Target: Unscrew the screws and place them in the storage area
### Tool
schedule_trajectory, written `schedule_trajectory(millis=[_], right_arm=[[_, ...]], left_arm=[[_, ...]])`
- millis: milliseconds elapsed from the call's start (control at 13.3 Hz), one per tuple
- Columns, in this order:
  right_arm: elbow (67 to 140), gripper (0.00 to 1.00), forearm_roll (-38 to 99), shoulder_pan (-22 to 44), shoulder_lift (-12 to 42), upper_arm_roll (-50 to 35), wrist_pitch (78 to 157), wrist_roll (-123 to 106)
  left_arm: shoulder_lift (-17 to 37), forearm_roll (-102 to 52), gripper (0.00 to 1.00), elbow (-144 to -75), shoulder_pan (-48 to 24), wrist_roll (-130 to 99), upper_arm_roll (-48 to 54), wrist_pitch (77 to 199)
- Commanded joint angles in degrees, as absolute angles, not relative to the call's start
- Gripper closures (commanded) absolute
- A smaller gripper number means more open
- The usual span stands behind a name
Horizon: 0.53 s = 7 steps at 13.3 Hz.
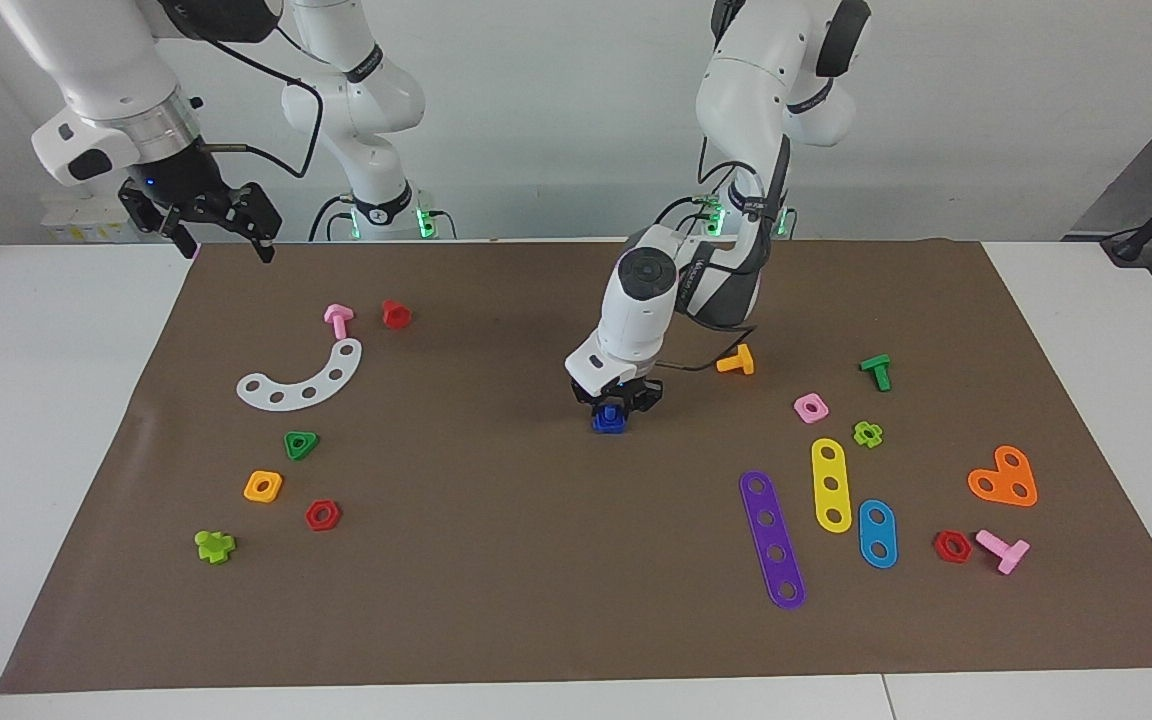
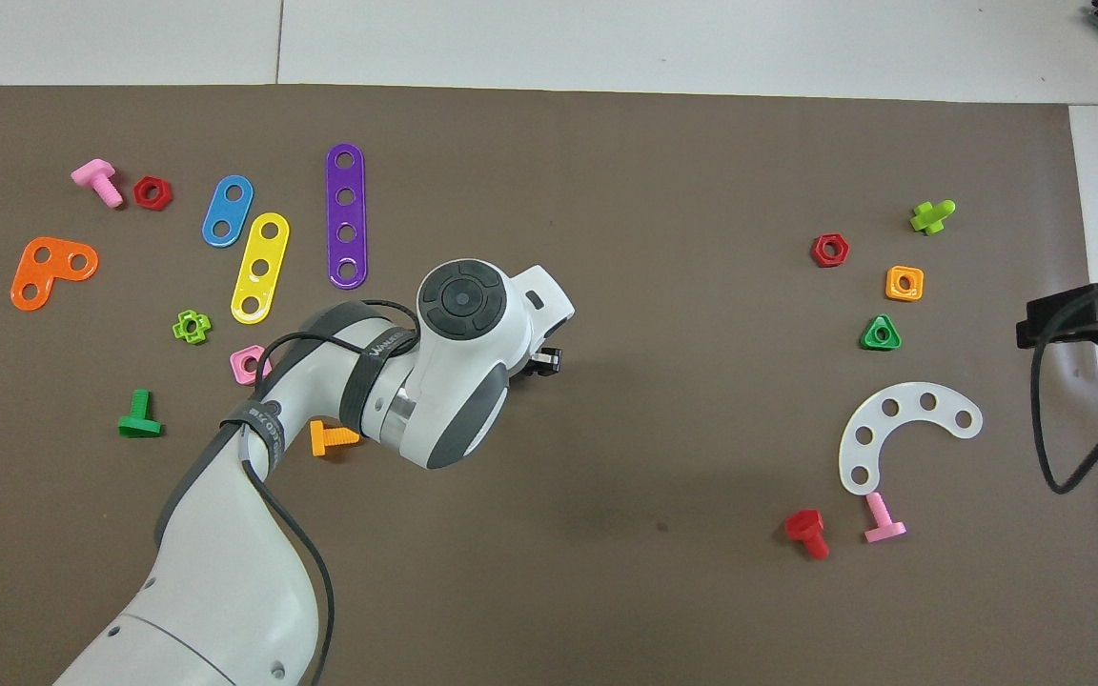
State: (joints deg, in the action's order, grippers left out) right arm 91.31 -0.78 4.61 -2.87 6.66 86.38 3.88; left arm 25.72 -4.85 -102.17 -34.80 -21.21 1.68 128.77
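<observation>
Screw (image 1: 610, 421) sits mid-mat (image 1: 536, 600), directly under left gripper (image 1: 615, 404), which is closing on it. T-bolt (image 1: 736, 360) lies nearer robots, toward left arm's end. Curved plate (image 1: 302, 378) w/ nuts toward right arm's end; right gripper (image 1: 219, 225) waits over that mat edge.

Dark-blue toy screw (image 1: 610, 420) at mid-mat, being closed on from above.

Small, dark blue, plastic; flat broad head down on the brown mat, short stubby shaft pointing up. Sits about midway along the table between the two arms' ends, roughly level with the pink square nut, nearer to the robots than the purple strip. Upright, not tilted, head touching the mat. Shaft between the closing fingertips of the left gripper (image 1: 614, 406), which covers its top. Hidden entirely under the arm's wrist in the overhead view. Well apart from every other coloured piece.
</observation>
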Motion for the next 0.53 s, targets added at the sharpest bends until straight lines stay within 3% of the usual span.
schedule_trajectory(millis=[0, 226, 452], right_arm=[[92.29, 0.0, -0.53, 4.13, -3.96, 6.24, 86.48, 2.55], [92.29, 0.0, -0.53, 4.13, -3.96, 6.24, 86.49, 2.55], [92.29, 0.0, -0.53, 4.13, -3.96, 6.24, 86.57, 2.55]], left_arm=[[24.35, -4.92, 0.54, -100.91, -34.98, -21.01, 0.88, 125.52], [24.61, -5.01, 0.55, -98.8, -34.81, -21.09, 0.88, 123.49], [27.06, -5.62, 0.54, -90.3, -34.02, -21.01, 0.44, 115.79]])
